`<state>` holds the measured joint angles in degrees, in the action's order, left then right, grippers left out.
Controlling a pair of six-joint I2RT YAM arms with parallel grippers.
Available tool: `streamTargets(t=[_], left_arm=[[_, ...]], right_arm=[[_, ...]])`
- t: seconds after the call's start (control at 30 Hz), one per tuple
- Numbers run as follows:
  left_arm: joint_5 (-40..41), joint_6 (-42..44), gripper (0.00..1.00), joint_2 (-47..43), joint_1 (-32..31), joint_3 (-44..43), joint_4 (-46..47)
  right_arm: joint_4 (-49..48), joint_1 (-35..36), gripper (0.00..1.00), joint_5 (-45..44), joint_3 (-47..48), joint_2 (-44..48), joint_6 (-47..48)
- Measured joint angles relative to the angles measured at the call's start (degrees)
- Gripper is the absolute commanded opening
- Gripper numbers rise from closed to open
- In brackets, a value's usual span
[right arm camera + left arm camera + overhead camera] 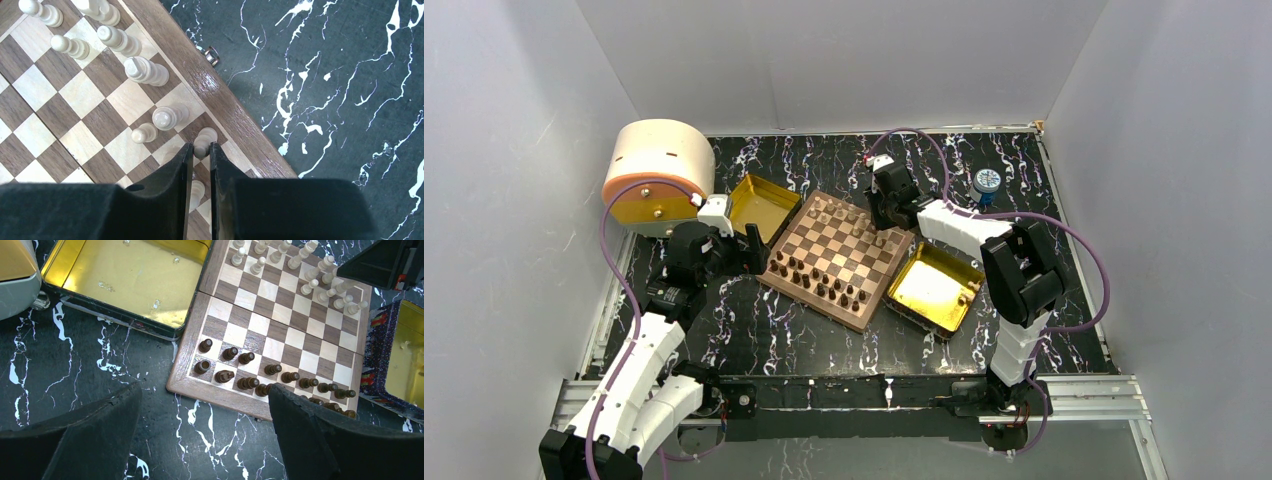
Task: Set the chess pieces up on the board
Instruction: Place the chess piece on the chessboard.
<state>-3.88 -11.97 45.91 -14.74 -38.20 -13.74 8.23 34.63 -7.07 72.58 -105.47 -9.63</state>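
The board [839,250] lies tilted in the middle of the table. Dark brown chess pieces [819,282] stand along its near side, light tan ones [839,212] along its far side. My right gripper [886,215] hovers over the board's far right corner. In the right wrist view it [201,146] is shut on a light tan piece [205,137], just above the edge squares by the rim [235,115]. My left gripper [204,390] stands open and empty over the table by the board's near left corner, beside the dark pieces [245,382].
One gold tray [764,205] sits left of the board, another [934,288] right of it. A round cream and orange container [656,175] stands at the back left. A small blue and white object [987,182] sits at the back right. A metal clasp [212,55] sticks out from the board's edge.
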Motion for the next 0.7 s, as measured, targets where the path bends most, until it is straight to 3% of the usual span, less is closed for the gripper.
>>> streamTargets(t=[0.2, 0.43, 0.7], left_arm=[[-0.02, 0.00, 0.94, 0.00, 0.00, 0.00, 0.00], [-0.02, 0.02, 0.94, 0.00, 0.00, 0.00, 0.00], [0.00, 0.00, 0.94, 0.00, 0.00, 0.00, 0.00]], right_arm=[[1.07, 0.00, 0.24, 0.04, 0.37, 0.00, -0.48], [1.53, 0.00, 0.32, 0.28, 0.39, 0.00, -0.79], [2.23, 0.00, 0.31, 1.07, 0.39, -0.04, -0.90]])
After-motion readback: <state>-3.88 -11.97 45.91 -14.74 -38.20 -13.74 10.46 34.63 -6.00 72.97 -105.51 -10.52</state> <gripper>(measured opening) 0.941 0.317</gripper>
